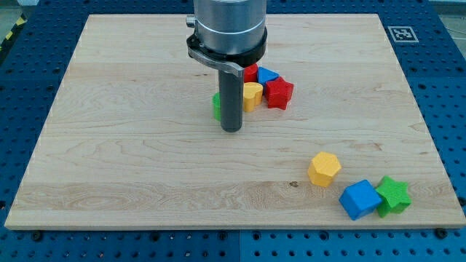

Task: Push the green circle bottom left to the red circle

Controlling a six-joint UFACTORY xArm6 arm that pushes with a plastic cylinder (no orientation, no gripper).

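Observation:
The green circle is mostly hidden behind my rod; only a green sliver shows at the rod's left edge. My tip rests on the board just below and right of it, touching or nearly so. The red circle peeks out behind the rod, up and right of the green one. It sits in a tight cluster with a yellow block, a blue block and a red star-like block.
A yellow hexagon, a blue cube and a green star lie at the view's bottom right. The wooden board is edged by a blue perforated table.

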